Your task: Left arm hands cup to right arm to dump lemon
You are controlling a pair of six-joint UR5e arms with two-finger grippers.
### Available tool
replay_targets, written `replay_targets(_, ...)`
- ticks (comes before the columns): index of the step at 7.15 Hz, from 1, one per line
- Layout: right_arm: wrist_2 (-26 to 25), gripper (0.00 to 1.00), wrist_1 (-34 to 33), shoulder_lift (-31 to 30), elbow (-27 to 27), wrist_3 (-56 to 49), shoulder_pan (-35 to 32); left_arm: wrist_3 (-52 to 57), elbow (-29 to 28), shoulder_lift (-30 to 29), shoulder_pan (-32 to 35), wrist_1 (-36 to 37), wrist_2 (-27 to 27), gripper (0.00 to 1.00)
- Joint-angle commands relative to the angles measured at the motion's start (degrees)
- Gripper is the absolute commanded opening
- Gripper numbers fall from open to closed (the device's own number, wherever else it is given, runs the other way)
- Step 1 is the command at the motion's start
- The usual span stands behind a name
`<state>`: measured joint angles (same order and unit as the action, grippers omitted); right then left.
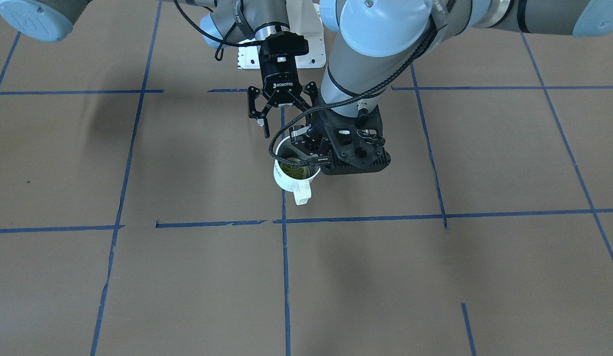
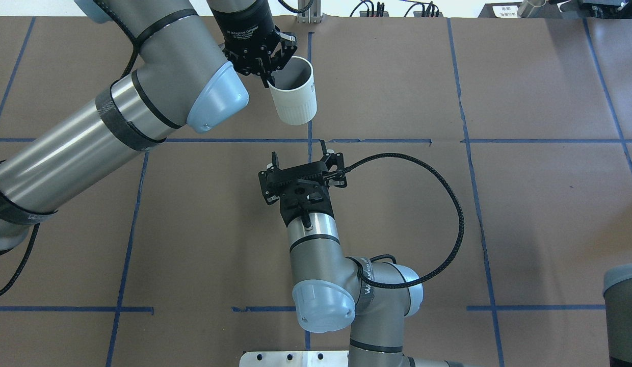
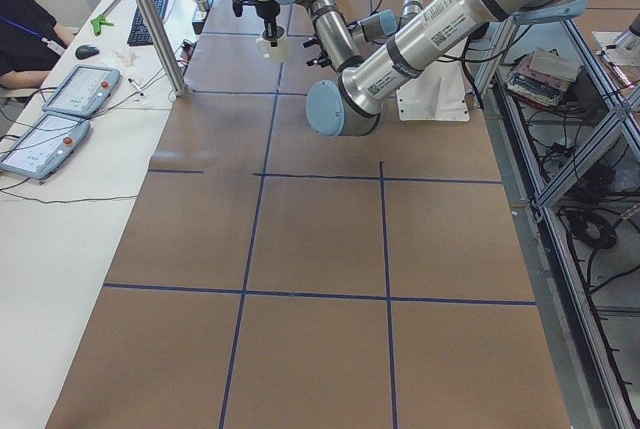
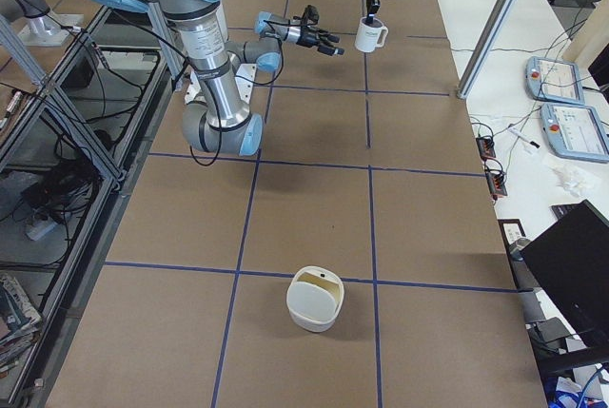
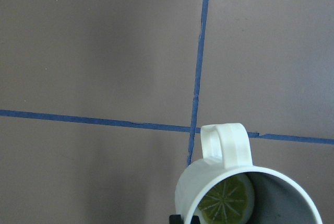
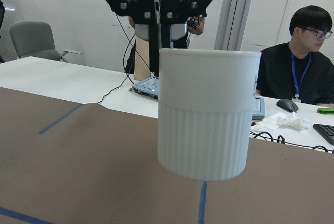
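The white ribbed mug (image 2: 294, 97) (yellow-green lemon slice (image 5: 225, 203) inside) is clamped by its rim in the left gripper (image 2: 269, 76), the right gripper (image 2: 300, 155) being spread wide nearby.

Clear gap between right claw (image 2: 299, 151) and cup (image 2: 295, 104)

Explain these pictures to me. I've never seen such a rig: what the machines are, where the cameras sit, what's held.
Two robot arms work over a brown table with blue tape lines. One camera faces the robot, one looks over its shoulders, two watch from the table's ends, and two ride on the wrists. The left gripper pinches the rim of a white cup, holding it off the table; a lemon slice lies inside. The right gripper is open near the cup, not touching. A cream container sits farther along the table.
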<state>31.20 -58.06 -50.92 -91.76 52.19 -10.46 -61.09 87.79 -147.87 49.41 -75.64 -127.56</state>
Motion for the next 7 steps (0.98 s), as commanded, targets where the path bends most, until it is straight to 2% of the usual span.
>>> replay_targets(1, 0.26, 0.99, 3.56, -0.49, 0.18, 0.02, -0.78, 0.0, 0.19, 0.04, -0.1, 0.06, -0.06, 0.0)
replay_targets(7, 1.84, 0.99, 3.48, -0.41, 1.41, 0.19, -3.16, 0.0, 0.28, 0.13, -1.42, 0.23, -0.06, 0.0)
